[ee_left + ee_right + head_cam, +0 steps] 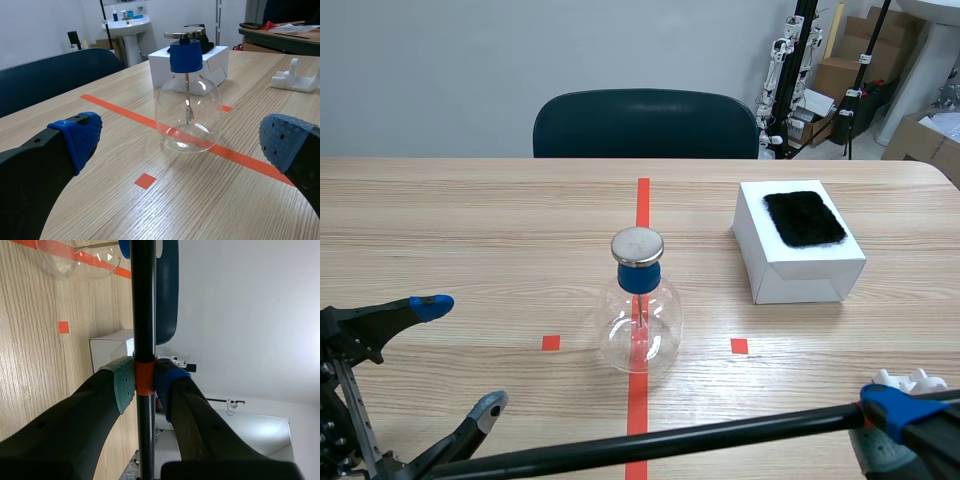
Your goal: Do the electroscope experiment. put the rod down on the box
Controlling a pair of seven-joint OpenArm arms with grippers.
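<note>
The rod point(670, 438) is in the air over the near edge of the table point(450, 220). It runs from the right side almost to the left side, and it lies nearly level. The right jaws are closed on it well in from its right end, with the pads pressing on an orange band point(144, 377) around the rod. The left jaws stand wide apart at the near left and hold nothing.

I judge the rod to be light, stiff and smooth. Because the rod reaches far past the jaws, the long free part works like a lever, and it may swing or turn between the pads. The orange band looks like the right place to hold it.

The box point(800, 280) is at the far right of the table, well apart from the rod, with a black soft pad point(804, 217) on its top. It seems to be light cardboard, so it can slide if it is pushed. A round rod may roll, and the pad should stop this.

The glass electroscope point(640, 310) stands in the middle. It is fragile, so the free end must pass clear of it.
</note>
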